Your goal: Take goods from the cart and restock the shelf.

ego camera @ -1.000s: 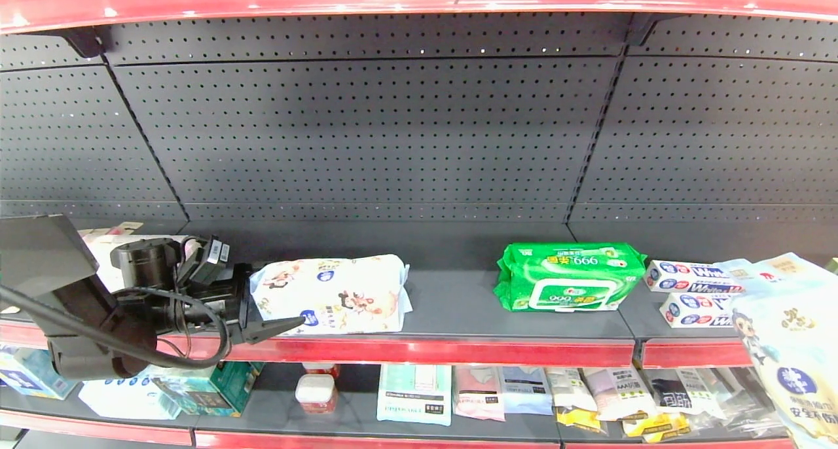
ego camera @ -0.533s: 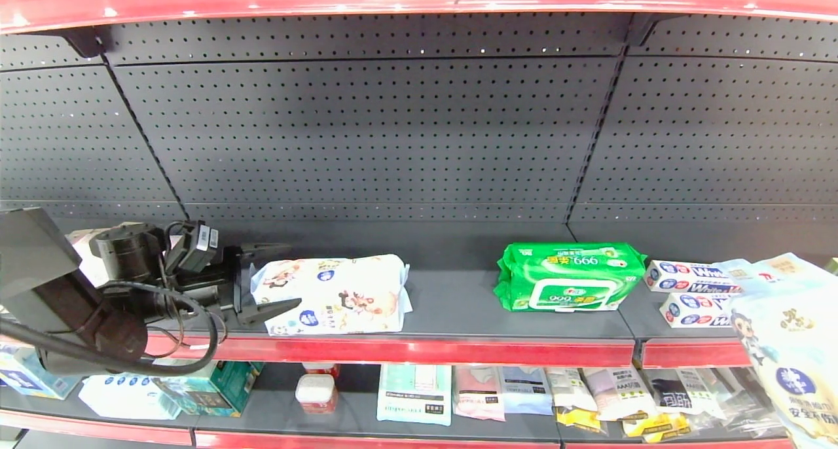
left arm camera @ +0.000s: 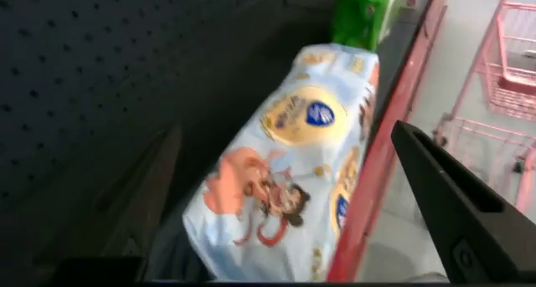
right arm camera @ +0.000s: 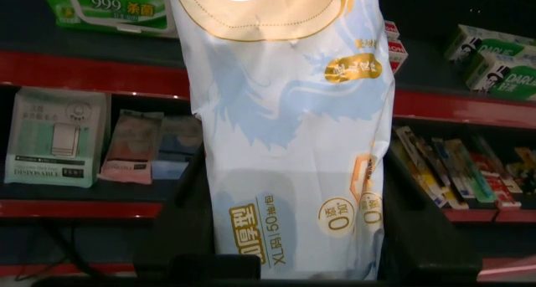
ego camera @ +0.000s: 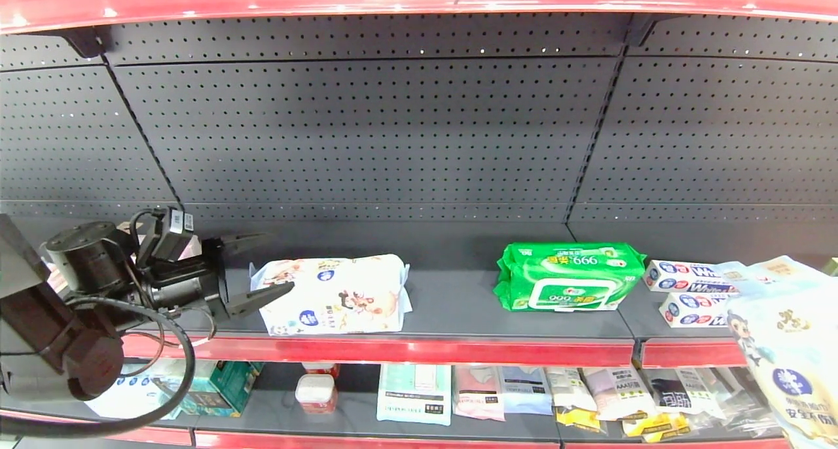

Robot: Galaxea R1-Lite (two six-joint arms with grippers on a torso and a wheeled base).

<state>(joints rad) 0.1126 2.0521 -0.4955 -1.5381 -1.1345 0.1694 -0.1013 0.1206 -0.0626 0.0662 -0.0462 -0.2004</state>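
Observation:
A white baby-wipes pack (ego camera: 334, 294) with cartoon prints lies on the dark middle shelf (ego camera: 458, 305). My left gripper (ego camera: 278, 261) is open at the pack's left end, one finger behind it and one in front. In the left wrist view the same pack (left arm camera: 285, 170) lies between the spread fingers (left arm camera: 452, 203) of the left gripper (left arm camera: 285, 132). A tall white and blue bag (ego camera: 785, 344) hangs at the far right, in front of the shelf. In the right wrist view my right gripper (right arm camera: 293, 228) is shut on that bag (right arm camera: 285, 111), dark fingers (right arm camera: 180, 212) pressing both sides.
A green wipes pack (ego camera: 569, 275) and stacked toothpaste boxes (ego camera: 687, 292) lie right of centre on the same shelf. The lower shelf holds several small packets (ego camera: 497, 390) and boxes (ego camera: 216, 387). A red lip (ego camera: 432, 349) runs along the shelf front. A pink cart (left arm camera: 511, 69) stands behind.
My left gripper has risen, staying open; the wipes pack stays on the shelf. The bag on the right has hardly moved.

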